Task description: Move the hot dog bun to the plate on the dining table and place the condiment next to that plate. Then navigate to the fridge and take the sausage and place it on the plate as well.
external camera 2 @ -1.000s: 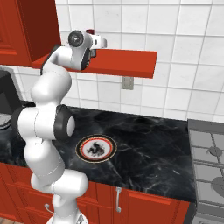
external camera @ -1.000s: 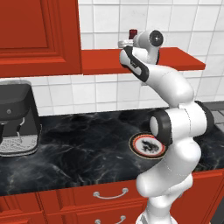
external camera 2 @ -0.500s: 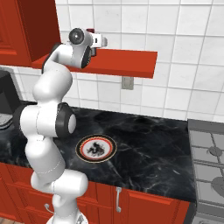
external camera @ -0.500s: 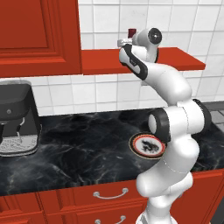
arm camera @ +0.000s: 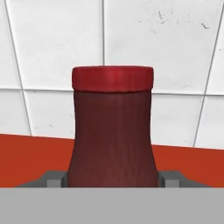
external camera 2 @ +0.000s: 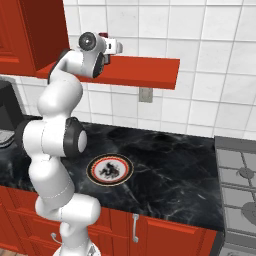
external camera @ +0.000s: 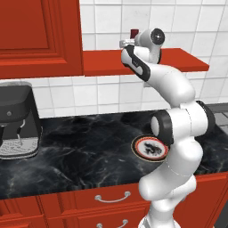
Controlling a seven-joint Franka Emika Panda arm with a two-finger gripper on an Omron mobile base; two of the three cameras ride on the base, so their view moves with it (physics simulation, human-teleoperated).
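The condiment (arm camera: 113, 131) is a brownish-red bottle with a dark red cap. It stands upright on the red wall shelf (external camera: 178, 60) in front of the white tiles. My gripper (arm camera: 113, 178) is raised to shelf height and shut on the bottle's lower body, with a finger tip (arm camera: 54, 178) pressed against each side. In the left base view the condiment's cap (external camera: 134, 33) pokes up behind the gripper (external camera: 131, 41). In the right base view the cap (external camera 2: 104, 35) sits just above the gripper (external camera 2: 108, 45). The hot dog bun, dining table, fridge and sausage are out of view.
A small white plate with a dark and orange rim (external camera: 150, 148) lies on the black marble wall counter (external camera: 80, 151) below the arm. A coffee machine (external camera: 15, 120) stands at the left under a red wall cabinet (external camera: 35, 35). A stove (external camera 2: 240, 175) adjoins the counter on the right.
The jaws have closed from wide open onto the condiment bottle and have held that width since. The arm has hardly moved at the shelf.
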